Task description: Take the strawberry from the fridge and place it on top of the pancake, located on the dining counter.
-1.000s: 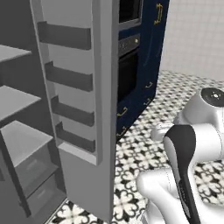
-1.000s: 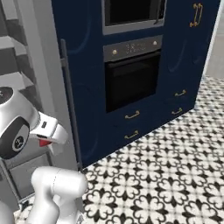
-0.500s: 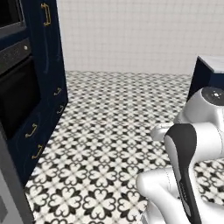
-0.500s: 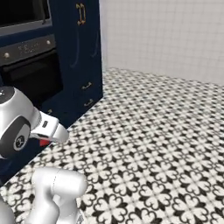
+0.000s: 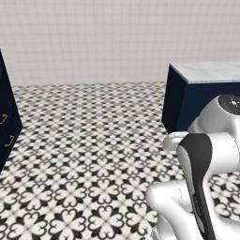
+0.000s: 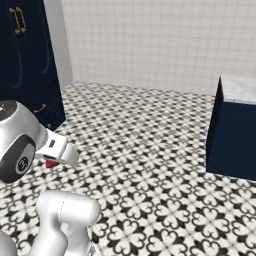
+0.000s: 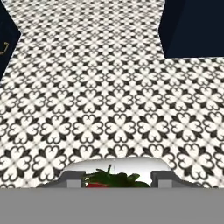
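The strawberry, red with green leaves, sits between my gripper's two fingers at the bottom of the hand view. My gripper is shut on it, and the strawberry shows as a red spot under the white hand, low over the floor. The dining counter, a marble top on a navy base, stands ahead to the right. In the right base view the dining counter is also at the right, and its navy base reaches into the hand view's upper right. The fridge and the pancake are out of view.
Navy cabinets with gold handles stand at the left, and a corner of them shows at the left base view's edge. Patterned black-and-white floor tiles stretch between cabinets and counter. A white tiled wall closes the back.
The whole picture has swung: the base has turned away from the open fridge and the oven cabinets toward open floor and the counter. My gripper stays shut on the strawberry.
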You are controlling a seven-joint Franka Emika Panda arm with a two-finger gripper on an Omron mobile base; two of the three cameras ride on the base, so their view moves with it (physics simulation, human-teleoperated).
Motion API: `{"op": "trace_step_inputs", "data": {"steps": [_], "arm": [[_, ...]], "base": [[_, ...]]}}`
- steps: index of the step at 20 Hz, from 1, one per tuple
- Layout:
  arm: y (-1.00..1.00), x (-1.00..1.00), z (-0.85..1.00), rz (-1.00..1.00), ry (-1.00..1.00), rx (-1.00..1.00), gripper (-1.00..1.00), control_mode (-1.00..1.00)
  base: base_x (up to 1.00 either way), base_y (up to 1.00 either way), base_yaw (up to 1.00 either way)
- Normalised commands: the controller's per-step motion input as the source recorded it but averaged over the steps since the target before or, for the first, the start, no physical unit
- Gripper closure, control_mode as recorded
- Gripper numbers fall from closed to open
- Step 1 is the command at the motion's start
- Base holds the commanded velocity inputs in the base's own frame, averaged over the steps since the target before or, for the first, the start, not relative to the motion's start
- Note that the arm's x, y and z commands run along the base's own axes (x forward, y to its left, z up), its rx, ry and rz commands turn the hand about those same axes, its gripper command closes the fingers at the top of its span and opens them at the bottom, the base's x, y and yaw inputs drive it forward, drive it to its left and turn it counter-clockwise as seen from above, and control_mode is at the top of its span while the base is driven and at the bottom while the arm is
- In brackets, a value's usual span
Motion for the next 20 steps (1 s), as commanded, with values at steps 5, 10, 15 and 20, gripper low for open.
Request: {"op": "trace_step_inputs", "data": {"steps": [5,10,15,20], "arm": [[0.00,0.00,0.00,0.00,0.00,0.00,1.00,1.00],[0.00,0.00,0.00,0.00,0.00,0.00,1.00,1.00],[0.00,0.00,0.00,0.00,0.00,0.00,1.00,1.00],[0.00,0.00,0.00,0.00,0.00,0.00,1.00,1.00]], "base": [[1.00,-0.02,0.00],[1.00,0.00,-0.09],[1.00,0.19,-0.46],[0.99,0.84,-0.53]]}}
